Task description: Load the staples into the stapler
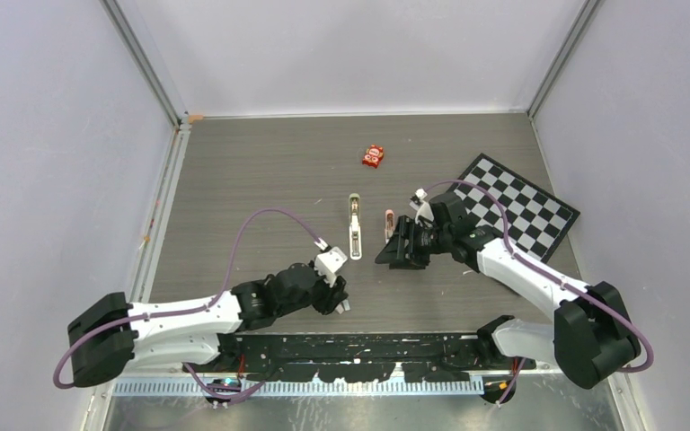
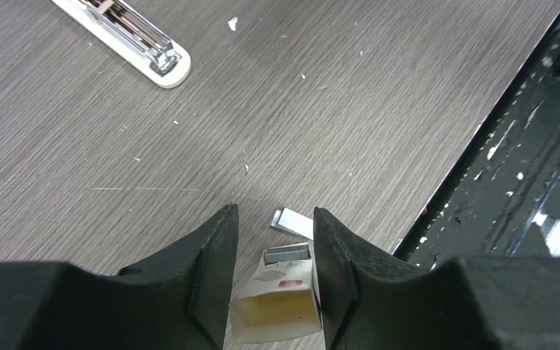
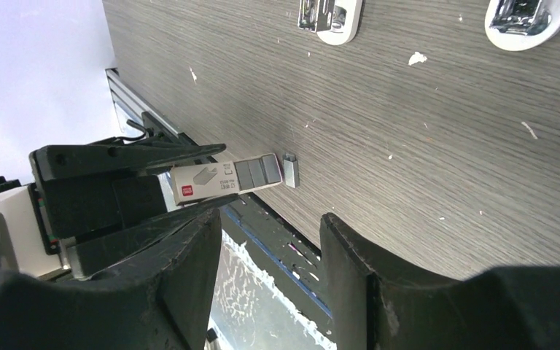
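Note:
The stapler [image 1: 355, 227] lies opened flat mid-table, its metal channel facing up; its near end shows at the top left of the left wrist view [image 2: 135, 40]. My left gripper [image 1: 337, 301] is near the front edge, shut on a small white-and-red box [image 2: 277, 295] tipped mouth-down. Grey staples [image 2: 288, 254] sit in the box's open mouth. A loose strip of staples [image 2: 292, 221] lies on the table just beyond it, also seen in the right wrist view [image 3: 290, 170]. My right gripper [image 1: 404, 247] hovers open and empty to the right of the stapler.
A short pink-and-white piece [image 1: 390, 220] lies just right of the stapler. A red packet [image 1: 374, 156] sits farther back. A checkerboard mat [image 1: 521, 206] covers the right side. The table's front edge and black rail [image 2: 496, 182] run close by the left gripper.

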Motion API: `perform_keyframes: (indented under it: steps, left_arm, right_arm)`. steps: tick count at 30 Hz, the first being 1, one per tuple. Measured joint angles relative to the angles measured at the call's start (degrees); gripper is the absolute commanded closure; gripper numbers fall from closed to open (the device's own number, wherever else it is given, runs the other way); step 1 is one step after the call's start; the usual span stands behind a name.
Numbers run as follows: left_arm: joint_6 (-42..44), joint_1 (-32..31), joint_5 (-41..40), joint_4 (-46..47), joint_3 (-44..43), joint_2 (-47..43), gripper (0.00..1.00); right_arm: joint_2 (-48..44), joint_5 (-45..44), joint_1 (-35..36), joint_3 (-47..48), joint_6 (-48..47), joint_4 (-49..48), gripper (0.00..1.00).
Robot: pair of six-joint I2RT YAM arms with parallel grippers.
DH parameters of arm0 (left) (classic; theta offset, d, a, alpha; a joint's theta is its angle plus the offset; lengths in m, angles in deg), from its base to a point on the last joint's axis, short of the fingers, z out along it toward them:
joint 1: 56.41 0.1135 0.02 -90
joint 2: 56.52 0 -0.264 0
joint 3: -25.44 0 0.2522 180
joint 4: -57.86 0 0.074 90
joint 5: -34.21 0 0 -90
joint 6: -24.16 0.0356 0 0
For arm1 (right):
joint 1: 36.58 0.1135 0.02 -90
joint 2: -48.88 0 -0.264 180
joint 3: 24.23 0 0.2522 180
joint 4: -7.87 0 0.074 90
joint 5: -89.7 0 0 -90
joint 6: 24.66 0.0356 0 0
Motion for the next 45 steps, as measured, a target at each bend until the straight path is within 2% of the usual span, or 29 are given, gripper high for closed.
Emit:
perform_keyframes:
  steps: [6, 16, 21, 24, 27, 33, 35, 39, 42, 45]
  left_arm:
    - [-2.49, 0.00, -1.60, 0.48, 3.32, -7.10, 0.54]
    - [-6.88, 0.00, -2.40, -0.11, 7.13, -12.26, 0.48]
    - [-11.39, 0.00, -7.85, -2.89, 7.10, -16.17, 0.44]
    - [-17.44, 0.00, -14.19, -9.05, 6.38, -17.66, 0.43]
    - [-22.73, 0.00, -19.21, -16.02, 3.93, -17.75, 0.39]
    - [-35.56, 2.58, -25.46, -34.95, -8.70, -15.63, 0.39]
    - [-38.95, 5.27, -25.03, -41.18, -13.25, -13.97, 0.40]
    - [-43.78, 12.31, -20.70, -51.82, -18.88, -10.64, 0.43]
    - [-46.16, 16.35, -16.61, -57.44, -19.41, -9.81, 0.44]
    - [-48.81, 17.51, -12.98, -62.10, -19.41, -9.90, 0.44]
  right_arm:
    - [-0.74, -1.53, 0.00, 0.00, 0.02, 0.37, 0.43]
    - [-0.81, -2.89, 0.00, 0.24, 0.87, 0.81, 0.44]
    - [-1.33, -3.89, 0.22, 0.52, 0.92, 1.53, 0.44]
    - [-1.84, -5.38, 1.81, 0.70, 0.76, 1.84, 0.43]
    - [-1.97, -8.22, 7.04, 2.21, -1.18, 2.25, 0.43]
    - [-0.44, -15.67, 19.85, 5.55, -9.86, -2.36, 0.43]
    - [1.20, -16.87, 22.56, 5.84, -13.20, -4.87, 0.41]
    - [5.88, -16.79, 26.62, 5.84, -22.69, -10.40, 0.29]
    - [9.55, -14.56, 29.03, 5.84, -31.32, -13.64, 0.24]
    - [13.29, -12.35, 31.74, 5.86, -40.13, -16.09, 0.23]
